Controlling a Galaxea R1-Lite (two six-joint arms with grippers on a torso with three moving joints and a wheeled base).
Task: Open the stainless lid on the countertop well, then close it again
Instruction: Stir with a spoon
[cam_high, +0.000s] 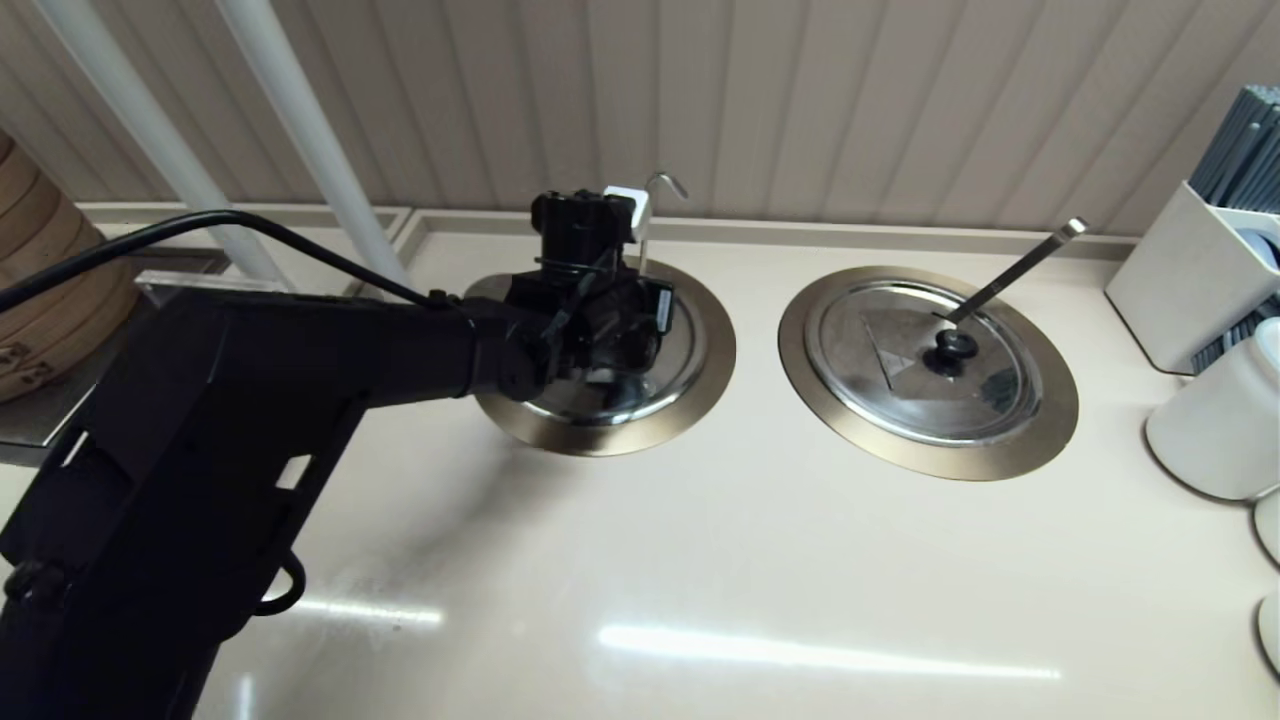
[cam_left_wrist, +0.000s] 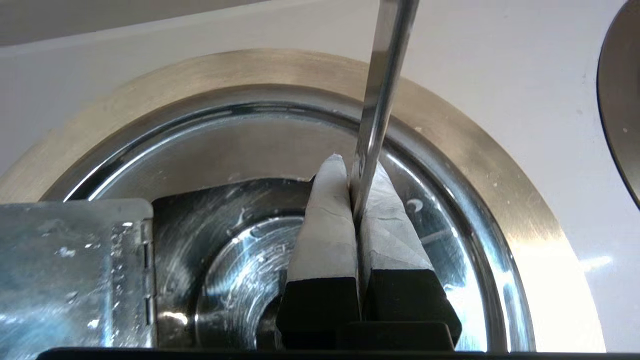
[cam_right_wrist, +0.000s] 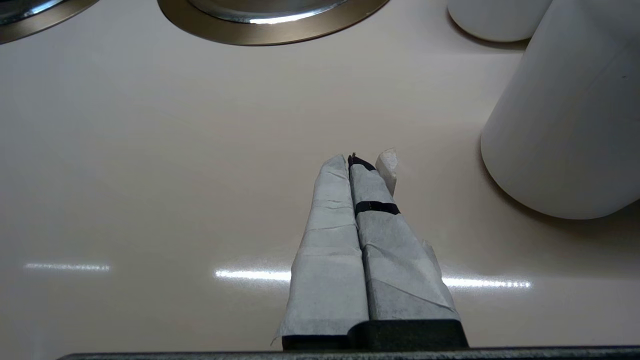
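The countertop well's bronze collar lies at the left of the counter, and my left arm reaches over it. The stainless lid is mostly hidden under the wrist. In the left wrist view its hinged flap is swung up, showing the pot's shiny inside; the black knob is out of sight. My left gripper is shut, and the thin ladle rod runs down between its fingertips. My right gripper is shut and empty above bare counter.
The twin well with its closed lid and flat ladle handle sits to the right. A white holder and white cup stand at the far right. A bamboo steamer is at the far left.
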